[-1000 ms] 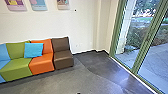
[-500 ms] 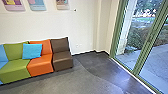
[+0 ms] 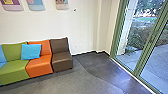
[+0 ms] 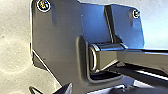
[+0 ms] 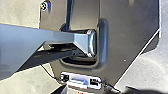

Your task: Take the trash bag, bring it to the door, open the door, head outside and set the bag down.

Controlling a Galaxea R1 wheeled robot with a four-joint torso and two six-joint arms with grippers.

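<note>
From my station, I'm looking across a grey floor (image 3: 82, 82) toward a pale wall (image 3: 82, 27). A low row of seats stands along it: a blue one (image 3: 2, 56) cut off at the edge, then green (image 3: 13, 67), orange (image 3: 41, 65) and brown (image 3: 61, 60). A bright blue cushion (image 3: 31, 51) leans on the backrests where green meets orange. Three posters (image 3: 36, 4) hang above. On my right are tall glass panels (image 3: 135, 47) in green frames (image 3: 146, 50), with paving (image 3: 157, 60) and shrubs (image 3: 136, 37) beyond. I can't tell whether the left pincer (image 4: 93, 90) or the right pincer (image 5: 100, 91) is open, closed or gripping anything, nor can I tell where the trash bag is.
</note>
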